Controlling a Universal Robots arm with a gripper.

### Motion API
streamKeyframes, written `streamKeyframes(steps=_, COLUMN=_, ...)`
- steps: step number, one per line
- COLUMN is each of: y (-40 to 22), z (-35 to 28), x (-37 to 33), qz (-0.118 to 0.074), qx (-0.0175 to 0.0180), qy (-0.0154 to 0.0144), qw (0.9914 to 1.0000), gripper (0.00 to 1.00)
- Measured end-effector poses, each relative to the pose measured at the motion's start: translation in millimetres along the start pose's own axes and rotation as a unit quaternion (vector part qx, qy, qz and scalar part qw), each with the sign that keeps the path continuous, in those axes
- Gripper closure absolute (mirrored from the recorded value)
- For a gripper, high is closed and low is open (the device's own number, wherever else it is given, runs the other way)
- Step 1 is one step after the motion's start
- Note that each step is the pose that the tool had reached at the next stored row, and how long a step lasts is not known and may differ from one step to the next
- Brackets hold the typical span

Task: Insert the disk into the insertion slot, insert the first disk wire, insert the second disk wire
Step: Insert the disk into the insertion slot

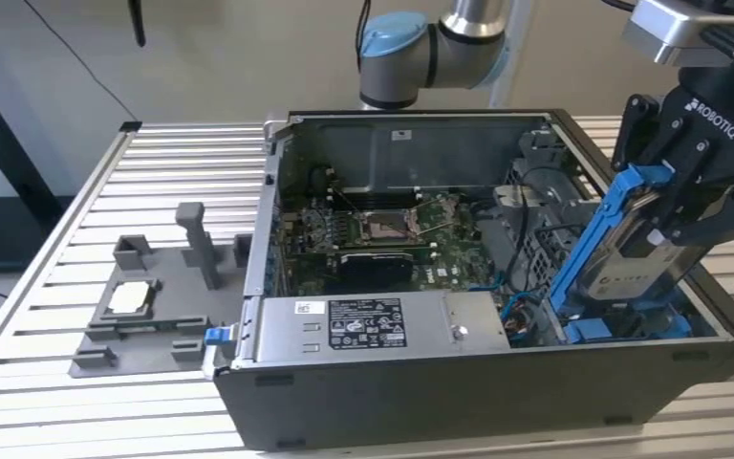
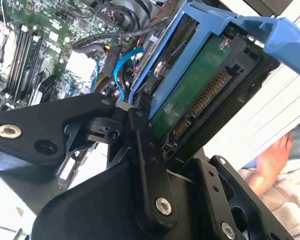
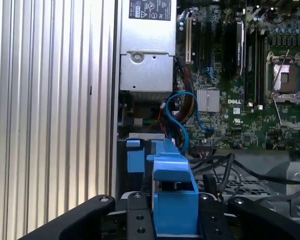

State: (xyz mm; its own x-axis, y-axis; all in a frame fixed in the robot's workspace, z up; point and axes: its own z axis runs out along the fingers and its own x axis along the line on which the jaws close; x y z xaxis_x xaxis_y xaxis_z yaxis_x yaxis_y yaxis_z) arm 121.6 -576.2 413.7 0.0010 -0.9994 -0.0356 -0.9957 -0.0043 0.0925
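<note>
Pincer clamped tight on the tilted disk.

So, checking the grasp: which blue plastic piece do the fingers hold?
The tall carrier around the disk, tilted over the case. The blue tab at the case's corner and a second tab inside sit free.

The silver rectangular metal disk wears a bright blue plastic frame, green underneath. The flat motherboard is green too, the steel computer case dark grey, the ribbed aluminium surface pale, striped silver.
</note>
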Motion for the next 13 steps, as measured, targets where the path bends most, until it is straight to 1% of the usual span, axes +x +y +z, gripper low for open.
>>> streamKeyframes(steps=1, y=-0.6, z=0.0, x=0.1, qz=0.000, qx=-0.0021, qy=-0.0001, qw=1.00000, gripper=0.67)
streamKeyframes(steps=2, y=-1.2, z=-0.1, x=0.1, qz=0.000, qx=-0.0034, qy=0.0000, qw=0.99999, gripper=0.67)
streamKeyframes(steps=13, y=-2.1, z=0.0, x=0.1, qz=0.000, qx=-0.0036, qy=0.0000, qw=0.99999, gripper=0.67)
